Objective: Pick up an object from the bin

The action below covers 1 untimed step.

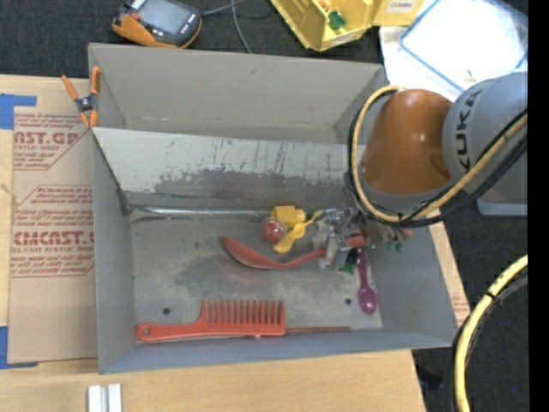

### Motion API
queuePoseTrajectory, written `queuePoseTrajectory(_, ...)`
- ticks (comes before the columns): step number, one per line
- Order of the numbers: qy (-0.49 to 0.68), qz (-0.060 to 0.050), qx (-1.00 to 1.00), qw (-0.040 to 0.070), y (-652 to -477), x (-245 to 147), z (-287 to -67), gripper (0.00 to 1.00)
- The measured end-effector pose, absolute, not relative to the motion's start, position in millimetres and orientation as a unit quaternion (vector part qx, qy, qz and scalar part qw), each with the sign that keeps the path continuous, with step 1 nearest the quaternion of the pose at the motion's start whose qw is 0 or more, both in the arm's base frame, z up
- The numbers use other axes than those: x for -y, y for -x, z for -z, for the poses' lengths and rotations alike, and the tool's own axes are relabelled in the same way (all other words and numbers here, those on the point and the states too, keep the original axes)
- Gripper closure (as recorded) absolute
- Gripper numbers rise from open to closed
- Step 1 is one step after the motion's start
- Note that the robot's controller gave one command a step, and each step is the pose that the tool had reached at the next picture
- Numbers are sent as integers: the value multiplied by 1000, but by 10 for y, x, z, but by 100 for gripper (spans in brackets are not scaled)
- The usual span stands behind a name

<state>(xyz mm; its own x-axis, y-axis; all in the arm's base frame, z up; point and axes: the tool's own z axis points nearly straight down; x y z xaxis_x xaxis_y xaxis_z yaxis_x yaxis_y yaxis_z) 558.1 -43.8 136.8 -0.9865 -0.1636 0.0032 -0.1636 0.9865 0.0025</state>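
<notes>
Bin [214,144], grey metal, four loose items.
- Red spoon [257,256]: centre of floor, handle running toward 3 o'clock.
- Yellow toy [289,221] with red ball: just beside the spoon at its 1 o'clock.
- Comb [240,320], red: at 6 o'clock, along the near wall.
- Purple spoon [367,292]: at 4 o'clock.

Gripper [339,243]: at 3 o'clock, low over the red spoon's handle end. The yellow toy is near at its 9 o'clock and the purple spoon at its 5. Whether it is parted or closed is not discernible.
</notes>
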Motion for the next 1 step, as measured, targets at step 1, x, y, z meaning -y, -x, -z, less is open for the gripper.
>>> queuePoseTrajectory(1, -82, 1, 997, -1, -5593, 439, -1788, 100)
